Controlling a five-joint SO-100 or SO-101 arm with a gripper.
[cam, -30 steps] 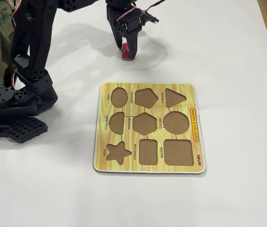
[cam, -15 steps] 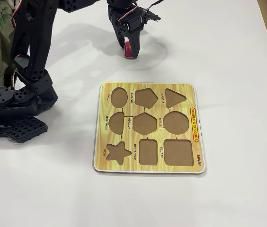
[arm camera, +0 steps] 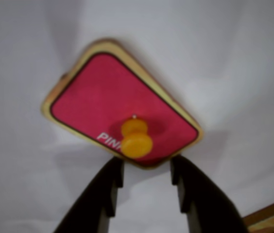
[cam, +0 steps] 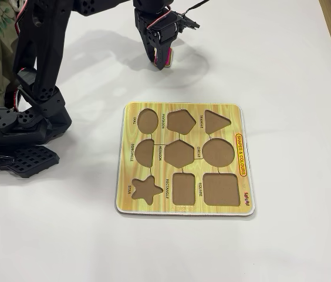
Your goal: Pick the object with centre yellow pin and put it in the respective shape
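Pink piece [arm camera: 112, 104] with the yellow knob [arm camera: 136, 139] at its middle: lies slantwise in the wrist view, on the white table [cam: 294, 70], pale wooden edge showing all round. Letters "PIN…" readable on the face near the knob.

Gripper [arm camera: 146, 167]: jaws part open, fingertips just short of the knob, so nothing is held yet. The slant is just how the piece lies in the camera's view.

Fixed view: gripper [cam: 161, 60] sits well beyond the far edge of the shape board [cam: 183, 111], on the side away from the rectangle row. Only a sliver of pink [cam: 166, 57] shows between the fingers there.

Rectangle cutout [cam: 183, 188]: on the board's near row, between the star cutout [cam: 146, 189] and the larger square cutout [cam: 220, 189]. Empty, as are all the board's cutouts.

Judgement: pick not yet made, carry not yet done. The piece must cross the whole board to reach its slot, and will need squaring to the upright rectangle before lowering. Risk: rotation on the knob, corner catching the rim.
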